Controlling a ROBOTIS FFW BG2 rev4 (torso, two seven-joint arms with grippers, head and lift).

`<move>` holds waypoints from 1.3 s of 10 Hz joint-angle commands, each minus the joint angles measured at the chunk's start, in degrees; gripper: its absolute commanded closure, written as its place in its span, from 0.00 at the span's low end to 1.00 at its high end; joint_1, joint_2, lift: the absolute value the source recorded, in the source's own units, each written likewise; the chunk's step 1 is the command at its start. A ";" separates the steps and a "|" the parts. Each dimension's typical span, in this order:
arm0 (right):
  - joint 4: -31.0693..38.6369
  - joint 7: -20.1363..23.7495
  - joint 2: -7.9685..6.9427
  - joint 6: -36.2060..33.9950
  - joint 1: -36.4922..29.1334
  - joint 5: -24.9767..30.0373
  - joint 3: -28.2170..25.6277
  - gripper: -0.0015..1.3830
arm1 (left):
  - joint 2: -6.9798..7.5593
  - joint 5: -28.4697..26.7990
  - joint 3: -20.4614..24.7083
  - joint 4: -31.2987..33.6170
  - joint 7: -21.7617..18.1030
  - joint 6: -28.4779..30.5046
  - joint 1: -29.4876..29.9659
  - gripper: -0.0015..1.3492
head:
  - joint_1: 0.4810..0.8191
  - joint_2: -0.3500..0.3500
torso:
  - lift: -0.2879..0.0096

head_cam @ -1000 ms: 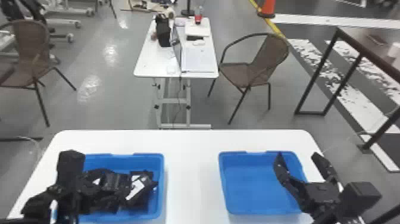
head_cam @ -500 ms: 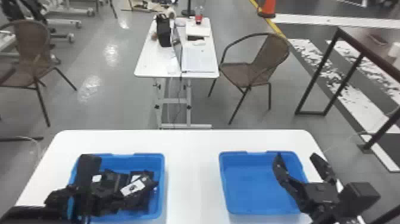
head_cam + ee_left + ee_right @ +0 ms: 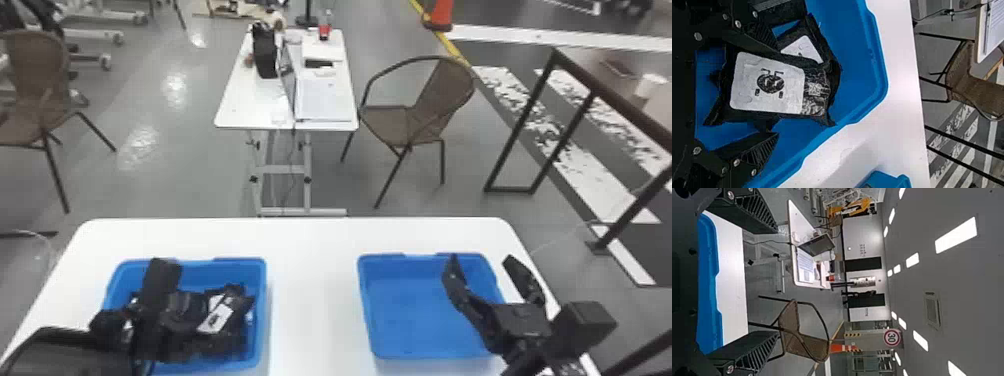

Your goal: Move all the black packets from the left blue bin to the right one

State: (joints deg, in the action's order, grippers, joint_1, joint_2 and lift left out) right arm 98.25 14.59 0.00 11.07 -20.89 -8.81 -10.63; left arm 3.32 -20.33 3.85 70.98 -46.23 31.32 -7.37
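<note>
Over the left blue bin [image 3: 266, 305] is my left gripper [image 3: 159, 295], with black packets [image 3: 230, 327] to its right, one bearing a white label. In the left wrist view, my left gripper [image 3: 776, 91] is open; a white-labelled black packet [image 3: 768, 83] lies between and beyond its fingers, and another packet [image 3: 803, 49] lies partly under it. My right gripper [image 3: 482, 262] stands open above the right side of the right blue bin [image 3: 410, 310], whose bare floor is visible. In the right wrist view, nothing is between the fingers of my right gripper [image 3: 777, 282].
A strip of white table [image 3: 317, 300] separates the two bins. Beyond it stand another white table [image 3: 240, 102] with a laptop, a brown chair [image 3: 387, 117] behind the right bin, and a dark-framed table [image 3: 542, 90] at the right.
Over the left bin, my left arm has shifted to the right, towards the white-labelled packets. My right arm has kept its place.
</note>
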 commanded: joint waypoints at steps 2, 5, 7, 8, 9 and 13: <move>-0.60 0.09 -0.05 0.00 0.23 -0.77 0.44 0.07 | -1.30 -2.96 2.12 -0.14 0.08 -3.11 -0.63 0.78 | 0.63 0.34 | 0.97; -1.04 0.53 -0.05 0.00 0.41 -1.47 0.53 0.07 | 0.63 -4.01 0.81 -0.14 -1.32 -4.34 -0.63 0.91 | 0.63 0.36 | 0.97; -1.13 0.62 -0.05 0.09 0.41 -2.00 0.53 0.07 | 0.98 -5.24 1.86 -0.14 -3.08 -10.23 0.34 0.90 | 0.63 0.37 | 0.97; -1.31 0.79 -0.05 0.53 0.41 -2.00 0.53 0.07 | 0.46 -7.18 3.53 2.85 -4.93 -13.83 1.83 0.90 | 0.63 0.37 | 0.97; -1.39 1.14 -0.05 0.53 0.59 -2.27 0.53 0.07 | -0.34 -7.53 5.11 9.35 -5.28 -14.97 5.09 0.90 | 0.63 0.37 | 0.97; -3.15 6.42 -0.05 0.97 3.40 -4.81 0.70 0.07 | -2.71 10.67 6.34 13.66 -5.80 -29.65 9.57 0.90 | 0.63 0.36 | 0.97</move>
State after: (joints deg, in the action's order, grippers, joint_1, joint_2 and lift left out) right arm 95.63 20.90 0.00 12.00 -18.44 -13.26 -9.99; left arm 0.86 -11.82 10.95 85.27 -52.11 2.73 2.41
